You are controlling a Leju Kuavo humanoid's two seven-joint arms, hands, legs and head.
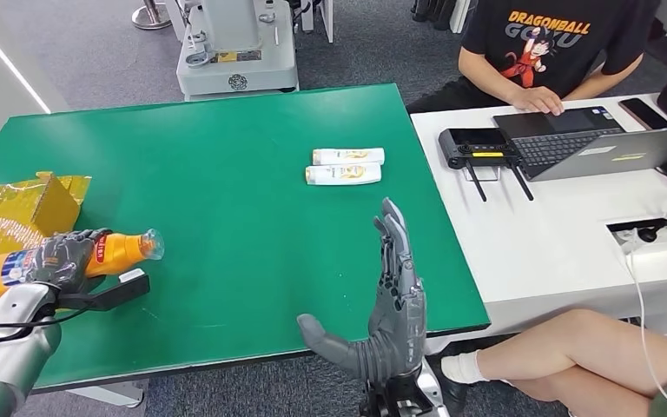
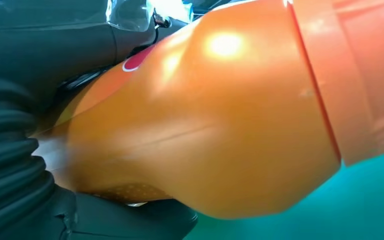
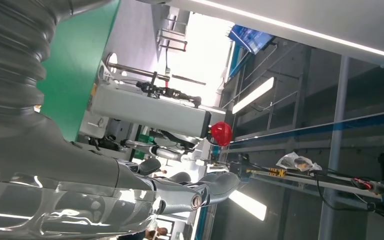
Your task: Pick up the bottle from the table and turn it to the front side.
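My left hand (image 1: 62, 259) grips an orange drink bottle (image 1: 117, 252) around its middle, at the left edge of the green table (image 1: 226, 200). The bottle lies roughly level, its cap end pointing right and its labelled base toward the left. In the left wrist view the bottle's orange shoulder (image 2: 215, 120) is pressed against the dark fingers (image 2: 130, 220). My right hand (image 1: 391, 295) stands upright over the table's near edge, fingers straight and apart, thumb out to the left, holding nothing. The same hand's fingers (image 3: 180, 192) point away from the table in the right wrist view.
Two small white bottles (image 1: 346, 166) lie side by side on the table's far right. A yellow foil-wrapped box (image 1: 26, 208) sits at the left edge. A white desk (image 1: 556, 252) with a laptop (image 1: 608, 152) and a seated person (image 1: 547, 52) adjoins on the right; another person's legs (image 1: 573, 352) are near.
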